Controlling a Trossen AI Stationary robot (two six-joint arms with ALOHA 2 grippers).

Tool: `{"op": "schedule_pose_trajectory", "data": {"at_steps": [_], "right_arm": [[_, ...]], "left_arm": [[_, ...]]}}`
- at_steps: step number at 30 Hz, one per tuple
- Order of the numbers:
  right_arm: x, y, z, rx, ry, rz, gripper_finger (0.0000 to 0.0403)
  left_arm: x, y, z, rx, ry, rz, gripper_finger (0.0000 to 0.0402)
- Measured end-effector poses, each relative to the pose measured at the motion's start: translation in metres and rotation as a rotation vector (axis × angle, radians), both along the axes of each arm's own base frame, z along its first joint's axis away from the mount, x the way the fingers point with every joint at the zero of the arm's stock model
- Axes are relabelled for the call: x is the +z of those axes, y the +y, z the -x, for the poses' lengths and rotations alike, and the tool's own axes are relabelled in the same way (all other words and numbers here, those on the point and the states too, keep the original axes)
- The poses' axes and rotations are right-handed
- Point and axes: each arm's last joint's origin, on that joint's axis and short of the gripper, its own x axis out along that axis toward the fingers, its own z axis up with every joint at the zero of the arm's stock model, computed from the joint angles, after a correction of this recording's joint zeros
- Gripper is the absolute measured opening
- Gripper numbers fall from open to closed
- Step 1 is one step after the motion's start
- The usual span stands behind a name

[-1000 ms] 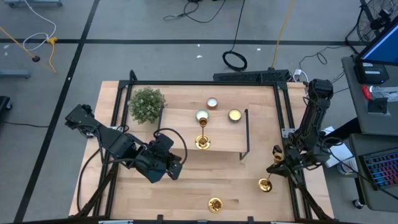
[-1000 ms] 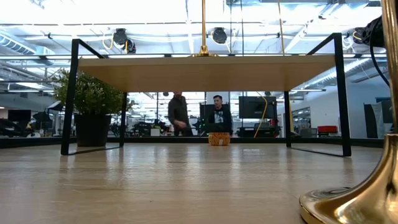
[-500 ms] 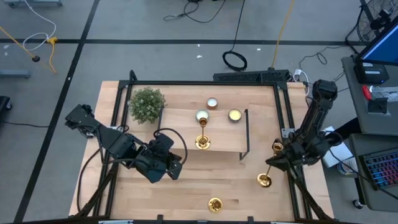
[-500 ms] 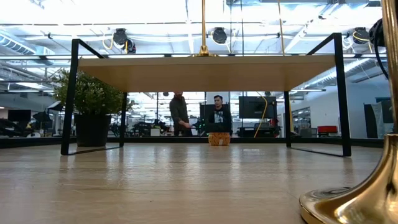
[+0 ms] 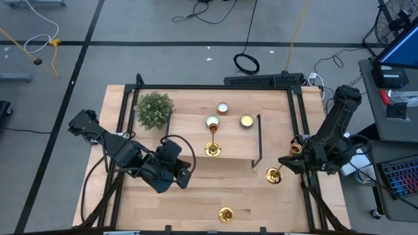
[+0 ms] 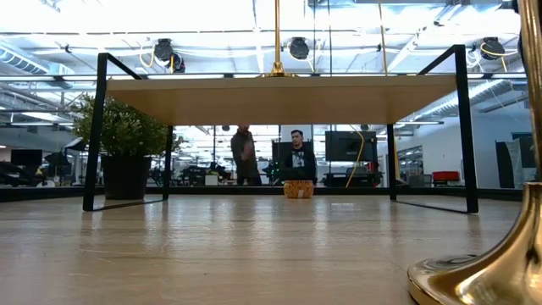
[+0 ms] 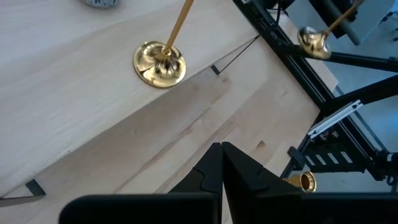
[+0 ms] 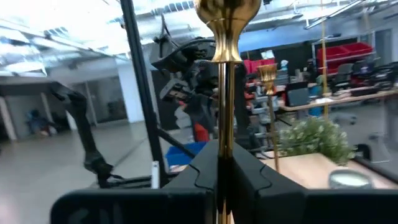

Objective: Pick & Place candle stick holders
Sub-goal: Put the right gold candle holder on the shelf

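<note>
Three brass candle stick holders show. One stands by its round base [image 5: 213, 149] on the low wooden shelf [image 5: 238, 140]. One stands on the table near the front edge [image 5: 226, 214], and its base fills the low view's corner [image 6: 487, 273]. My right gripper [image 5: 287, 163] is shut on the third holder [image 5: 282, 163] at the table's right, just off the shelf's right end. My left gripper [image 5: 181, 175] is shut and empty over the table's left middle, in front of the shelf. My right gripper pinches the holder's thin stem [image 8: 224, 127] between its two fingers, about midway between cup and base. The fingers come from the table's right and lie across the stem. The holder is tilted, cup [image 5: 295, 149] toward the far right, base [image 5: 273, 175] toward the near left, seemingly clear of the table.
A bushy green plant [image 5: 155, 109] stands at the shelf's far left. Round tealights [image 5: 223, 108] [image 5: 246, 121] lie on the shelf's far part. Black frame rails run along the table's sides [image 5: 302, 130]. Two people show in the room beyond [image 6: 292, 159].
My right gripper has carried the held holder toward the table's far edge and a little left, toward the shelf's right end. The holder's base has gone from near the front right to beside the shelf leg, and the holder has tipped further.
</note>
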Motion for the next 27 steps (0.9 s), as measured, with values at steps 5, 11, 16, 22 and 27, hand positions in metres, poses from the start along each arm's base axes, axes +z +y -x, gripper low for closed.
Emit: {"op": "schedule_pose_trajectory", "data": {"at_steps": [5,11,16,22,27], "right_arm": [[0.018,-0.003,-0.01,-0.061,0.035,0.061,0.0017],[0.02,-0.011,-0.02,-0.142,0.042,0.066,0.0009],[0.018,-0.016,-0.035,-0.142,0.022,0.05,0.0018],[0.01,-0.021,-0.057,-0.142,0.024,0.055,0.0009],[0.002,-0.028,-0.075,-0.165,0.044,0.034,0.0019]], "left_arm": [[0.0,-0.003,0.002,0.001,-0.009,-0.012,0.001],[0.0,-0.006,0.004,-0.002,-0.015,-0.014,0.0006],[0.0,-0.007,0.005,-0.018,-0.007,-0.031,0.0011],[-0.001,-0.006,0.007,-0.053,0.024,-0.082,0.0005],[-0.005,-0.002,0.01,-0.048,0.08,-0.116,0.0012]]}}
